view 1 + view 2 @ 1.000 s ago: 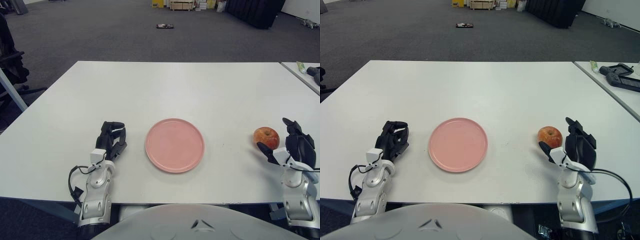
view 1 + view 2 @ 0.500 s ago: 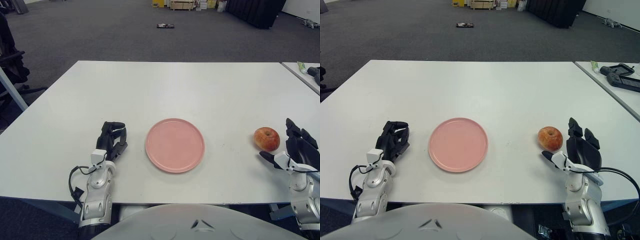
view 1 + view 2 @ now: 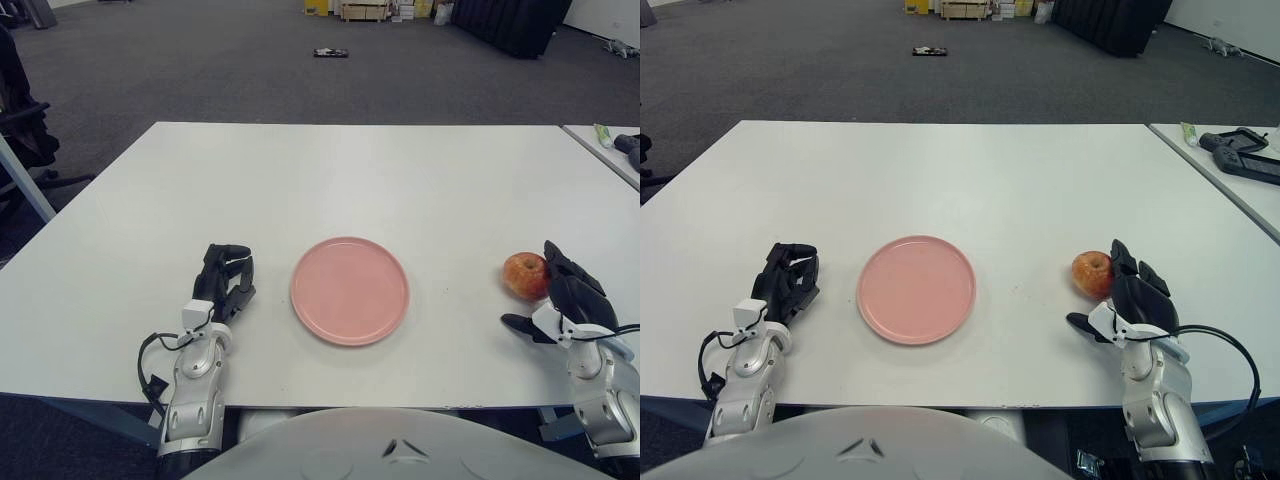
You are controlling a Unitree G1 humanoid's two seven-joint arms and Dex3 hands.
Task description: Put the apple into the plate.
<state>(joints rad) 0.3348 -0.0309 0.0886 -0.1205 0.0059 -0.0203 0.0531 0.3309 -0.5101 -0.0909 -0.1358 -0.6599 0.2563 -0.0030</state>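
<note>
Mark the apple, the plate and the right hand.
apple (image 3: 1091, 274), right eye view, middle of its skin.
plate (image 3: 916, 289), right eye view, bare centre.
right hand (image 3: 1132, 300), right eye view, back of the hand.

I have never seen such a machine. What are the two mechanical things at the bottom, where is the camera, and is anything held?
They are a humanoid robot's two hands. Both pictures come from a stereo camera on its head, looking down at a white table, so they show one scene from slightly different spots. A pink plate lies in the middle, with nothing on it. A red apple lies to its right. The right hand is open right beside the apple, fingers along its right side, not yet grasping it. The left hand shows left of the plate, fingers curled, holding nothing.
</note>
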